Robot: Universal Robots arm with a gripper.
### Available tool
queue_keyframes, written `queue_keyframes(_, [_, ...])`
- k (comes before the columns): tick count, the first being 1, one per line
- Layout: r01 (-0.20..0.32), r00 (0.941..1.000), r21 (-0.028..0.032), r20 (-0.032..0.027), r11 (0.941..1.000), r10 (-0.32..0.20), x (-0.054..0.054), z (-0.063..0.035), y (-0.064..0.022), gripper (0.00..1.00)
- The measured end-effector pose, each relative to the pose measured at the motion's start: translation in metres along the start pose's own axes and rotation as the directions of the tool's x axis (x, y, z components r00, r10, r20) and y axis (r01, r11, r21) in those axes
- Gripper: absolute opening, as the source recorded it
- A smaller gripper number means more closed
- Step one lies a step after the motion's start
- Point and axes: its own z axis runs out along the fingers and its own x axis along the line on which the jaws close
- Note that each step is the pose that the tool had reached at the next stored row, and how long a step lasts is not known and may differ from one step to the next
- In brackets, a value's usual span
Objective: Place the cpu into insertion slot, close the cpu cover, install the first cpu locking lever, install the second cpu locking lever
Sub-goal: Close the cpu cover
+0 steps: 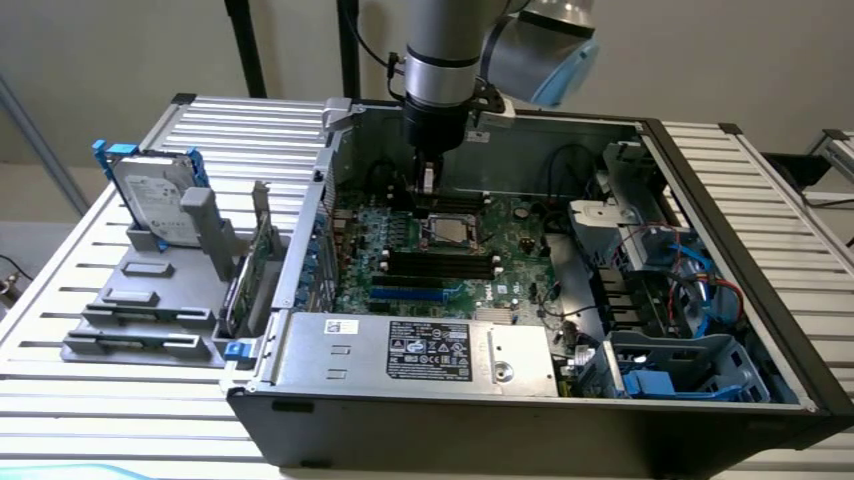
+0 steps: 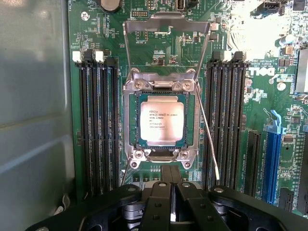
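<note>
The small flat square cpu (image 2: 161, 123) with the pale silvery face lies flat inside the insertion slot (image 2: 129, 120). That slot is the small square socket with a shiny metal rim, in the middle of the big green board (image 2: 91, 24).

The cpu cover (image 2: 192, 26) is a thin silvery metal frame with a square hole in it, and it is open. It stands tipped back from the slot's far edge, on the side away from the jaws, and does not lie on the cpu.

A thin silver wire lever (image 2: 208, 134) sticks out loose just beside the slot. It is between the slot and some long black memory slots (image 2: 226, 125). More black ones run along the slot's other side. A long blue card slot (image 2: 272, 154) lies past the black ones, further from the insertion slot.

The silver and black robot arm (image 1: 441, 70) reaches down into the open black computer case (image 1: 534, 440). Its black jaws are pressed tight together, just beside the slot's near edge. They seem to hold nothing, but I cannot tell if their tips touch the board.

A grey metal power box (image 1: 414, 350) sits in the case, well apart from the slot. The case rests on a grey table (image 1: 774, 200) made of slats.
</note>
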Motion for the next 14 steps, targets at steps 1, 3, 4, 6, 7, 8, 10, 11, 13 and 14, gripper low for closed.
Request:
queue_keyframes(1, [0.000, 1.0000, 0.0000, 0.0001, 1.0000, 0.000, 0.000, 0.0000, 0.0000, 0.11])
queue_keyframes(3, [0.000, 1.0000, 0.0000, 0.0000, 1.0000, 0.000, 0.000, 0.0000, 0.0000, 0.11])
queue_keyframes(4, [0.000, 1.0000, 0.0000, 0.0000, 1.0000, 0.000, 0.000, 0.0000, 0.0000, 0.11])
queue_keyframes(6, [0.000, 1.0000, 0.0001, 0.0001, 1.0000, 0.000, 0.000, -0.0001, 0.0006, 0.11])
queue_keyframes(7, [0.000, 1.0000, 0.0007, 0.0002, 1.0000, 0.000, 0.000, -0.0005, 0.0026, 0.11])
queue_keyframes(8, [0.000, 1.0000, 0.0018, 0.0003, 1.0000, 0.000, 0.000, -0.0012, 0.0058, 0.11])
queue_keyframes(10, [0.000, 1.0000, 0.0053, 0.0003, 1.0000, 0.000, -0.001, -0.0035, 0.0144, 0.11])
queue_keyframes(11, [0.000, 1.0000, 0.0076, 0.0002, 1.0000, 0.000, -0.001, -0.0053, 0.0193, 0.11])
queue_keyframes(13, [0.000, 1.0000, 0.0114, 0.0001, 0.9999, 0.000, -0.002, -0.0090, 0.0281, 0.11])
queue_keyframes(14, [0.000, 1.0000, 0.0133, 0.0002, 0.9999, 0.000, -0.002, -0.0110, 0.0326, 0.11])
